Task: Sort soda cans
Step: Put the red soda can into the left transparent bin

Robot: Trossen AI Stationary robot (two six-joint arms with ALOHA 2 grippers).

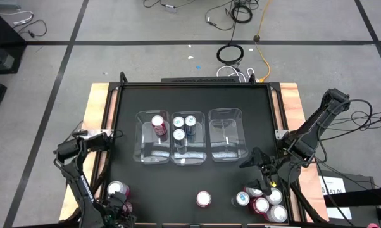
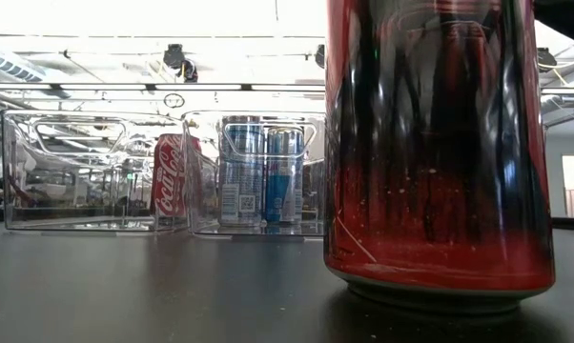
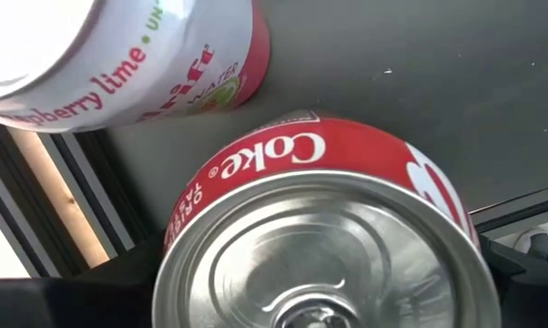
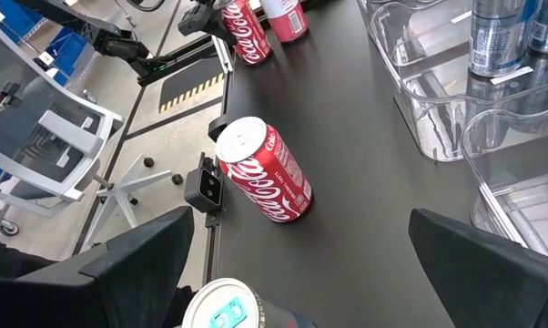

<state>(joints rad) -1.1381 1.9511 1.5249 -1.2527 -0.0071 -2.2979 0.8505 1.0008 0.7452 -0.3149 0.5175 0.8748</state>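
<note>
The left gripper (image 1: 118, 206) sits at the counter's near left corner with its jaws spread on either side of a red Coke can (image 3: 319, 246), whose silver top faces the wrist camera; whether the jaws press it cannot be told. A raspberry-lime can (image 3: 128, 55) stands just beside it. The right gripper (image 1: 264, 170) hangs with jaws wide open and empty above the near right cluster of cans (image 1: 263, 201). A lone red can (image 1: 204, 199) stands upright between the two groups, with open counter (image 1: 159, 183) around it. Three clear bins (image 1: 190, 136) sit mid-counter: the left holds one upright red can (image 1: 157, 122), the middle holds three upright blue cans (image 1: 184, 125).
</note>
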